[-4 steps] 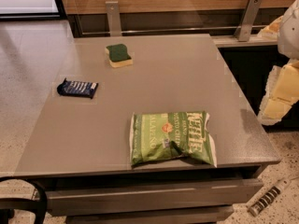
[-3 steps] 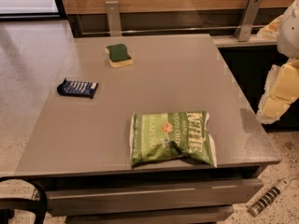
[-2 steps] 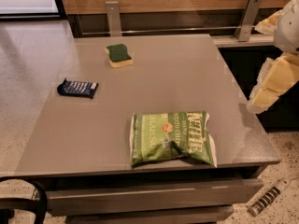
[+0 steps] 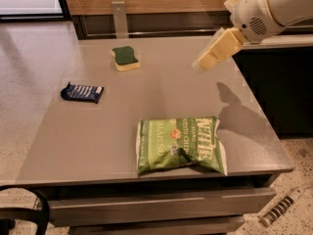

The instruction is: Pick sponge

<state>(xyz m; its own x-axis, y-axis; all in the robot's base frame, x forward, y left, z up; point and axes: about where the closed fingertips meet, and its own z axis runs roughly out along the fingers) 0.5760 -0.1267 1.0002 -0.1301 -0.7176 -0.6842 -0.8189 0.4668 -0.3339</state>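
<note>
The sponge (image 4: pixel 124 57), dark green on top with a pale yellow base, lies flat near the far left part of the grey table (image 4: pixel 161 97). My gripper (image 4: pixel 203 62), with pale yellow fingers on a white arm, hangs in the air above the table's far right part, well to the right of the sponge and not touching it. It holds nothing.
A green chip bag (image 4: pixel 180 144) lies near the table's front edge. A dark blue snack bar wrapper (image 4: pixel 82 92) lies at the left side. A wooden wall with metal brackets (image 4: pixel 119 17) runs behind the table. A dark counter (image 4: pixel 281 82) stands at the right.
My arm has swung in from the right edge to over the table's far right part, moving left toward the sponge. The objects on the table have not moved.
</note>
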